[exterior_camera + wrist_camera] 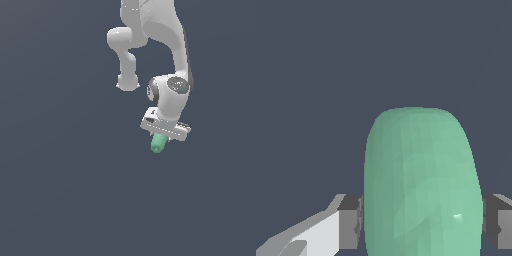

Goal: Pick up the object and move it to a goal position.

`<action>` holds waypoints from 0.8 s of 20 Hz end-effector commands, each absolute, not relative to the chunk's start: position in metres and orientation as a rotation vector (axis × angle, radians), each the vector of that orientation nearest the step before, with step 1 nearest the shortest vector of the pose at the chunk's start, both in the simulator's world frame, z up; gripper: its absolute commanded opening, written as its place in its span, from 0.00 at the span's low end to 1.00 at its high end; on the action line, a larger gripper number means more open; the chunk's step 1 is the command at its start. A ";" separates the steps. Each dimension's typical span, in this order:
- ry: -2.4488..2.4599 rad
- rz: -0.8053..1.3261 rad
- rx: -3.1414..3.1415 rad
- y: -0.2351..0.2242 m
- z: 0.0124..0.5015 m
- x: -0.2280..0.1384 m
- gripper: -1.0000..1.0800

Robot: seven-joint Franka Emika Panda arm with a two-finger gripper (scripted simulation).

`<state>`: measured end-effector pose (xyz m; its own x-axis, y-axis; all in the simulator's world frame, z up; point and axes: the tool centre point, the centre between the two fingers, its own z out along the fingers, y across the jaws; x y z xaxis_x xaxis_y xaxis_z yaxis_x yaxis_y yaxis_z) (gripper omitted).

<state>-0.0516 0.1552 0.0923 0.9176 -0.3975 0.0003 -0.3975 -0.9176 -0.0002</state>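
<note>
Between the two dark pads (351,220) sits the mint-green object (421,185), clamped by the gripper (161,138) and hanging below the hand, clear of any surface. Carry it smoothly toward the goal, keeping the squeeze steady so it cannot slip

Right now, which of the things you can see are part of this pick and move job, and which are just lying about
Part of the job:
- the mint-green capsule, seated between the fingers
- the gripper, shut on the capsule
- the white arm carrying it

Just lying about:
- nothing; only the plain dark grey background shows, and no goal marker is visible in either view
</note>
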 end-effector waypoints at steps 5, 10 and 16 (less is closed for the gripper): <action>0.638 0.000 -3.076 0.209 0.096 -0.037 0.00; 0.638 0.000 -3.076 0.230 0.097 -0.030 0.00; 0.638 0.000 -3.076 0.238 0.098 -0.027 0.00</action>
